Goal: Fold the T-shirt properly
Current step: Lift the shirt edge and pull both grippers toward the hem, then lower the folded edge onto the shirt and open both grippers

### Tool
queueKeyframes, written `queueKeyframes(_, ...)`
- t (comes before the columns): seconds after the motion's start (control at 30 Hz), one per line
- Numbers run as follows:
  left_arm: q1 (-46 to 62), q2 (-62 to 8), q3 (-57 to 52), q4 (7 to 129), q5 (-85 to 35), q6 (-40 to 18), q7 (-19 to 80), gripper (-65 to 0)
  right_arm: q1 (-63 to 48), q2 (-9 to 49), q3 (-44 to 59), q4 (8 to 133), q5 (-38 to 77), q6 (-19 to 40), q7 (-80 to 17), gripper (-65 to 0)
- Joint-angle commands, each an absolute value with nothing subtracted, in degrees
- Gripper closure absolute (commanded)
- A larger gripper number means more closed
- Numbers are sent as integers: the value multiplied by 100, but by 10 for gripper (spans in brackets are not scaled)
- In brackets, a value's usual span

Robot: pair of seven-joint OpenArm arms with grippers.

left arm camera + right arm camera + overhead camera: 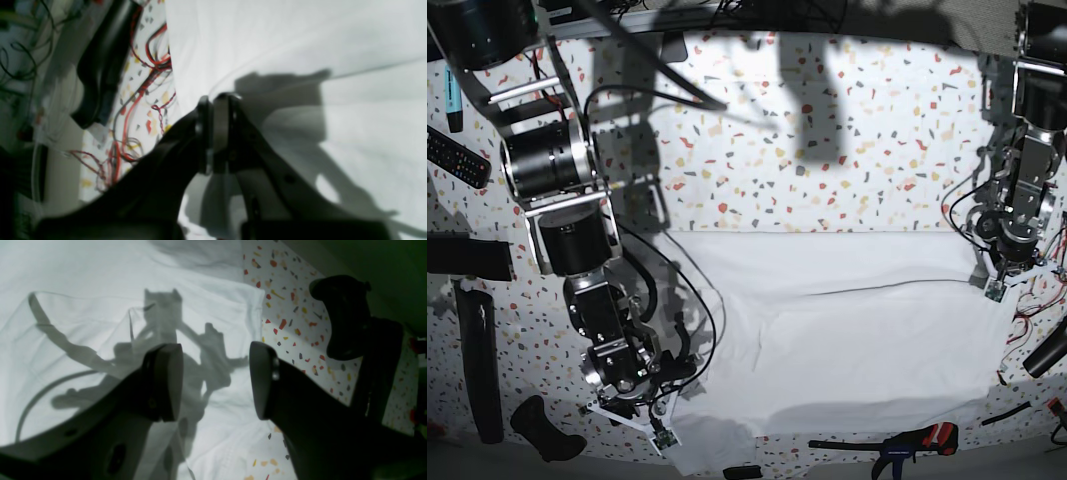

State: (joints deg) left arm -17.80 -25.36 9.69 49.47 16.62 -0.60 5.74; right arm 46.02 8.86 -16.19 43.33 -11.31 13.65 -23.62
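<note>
One big white T-shirt (847,350) was spread flat on the speckled terrazzo table (827,150), partly folded into a wide rectangle and taking up the near half of it. At the shirt's corner near the front edge, the right gripper (217,380) hung with its fingers wide apart, nothing between them, just cloth lying underneath. At the shirt's opposite end, the left gripper (217,126) had its fingers pressed together right at the cloth's edge; honestly couldn't tell if it was pinching any fabric. Red and black wires (143,83) ran along the table just beside that edge. A black and red clamp (907,440) lay beyond the shirt's front hem.
</note>
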Motion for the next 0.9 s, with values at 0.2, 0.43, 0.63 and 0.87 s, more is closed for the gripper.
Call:
queueKeyframes(0.2, -2010, -2637, 917, 5024, 1946, 27, 419, -163, 4834, 886, -1599, 4431, -670, 1299, -2536, -316)
queueKeyframes(0.43, -2324, -2637, 917, 5022, 1726, 104, 139, -187, 4836, 886, -1599, 4431, -613, 1302, -2812, -316)
queueKeyframes(0.63, -2530, -2639, 917, 4954, 1535, 14, 148, -187, 4803, 888, -1599, 4431, -613, 1304, -3061, -316)
queueKeyframes(0.87, -2810, -2639, 917, 4119, 1538, -1205, 145, -188, 4790, 888, -1599, 4431, -569, 1304, -3146, -316)
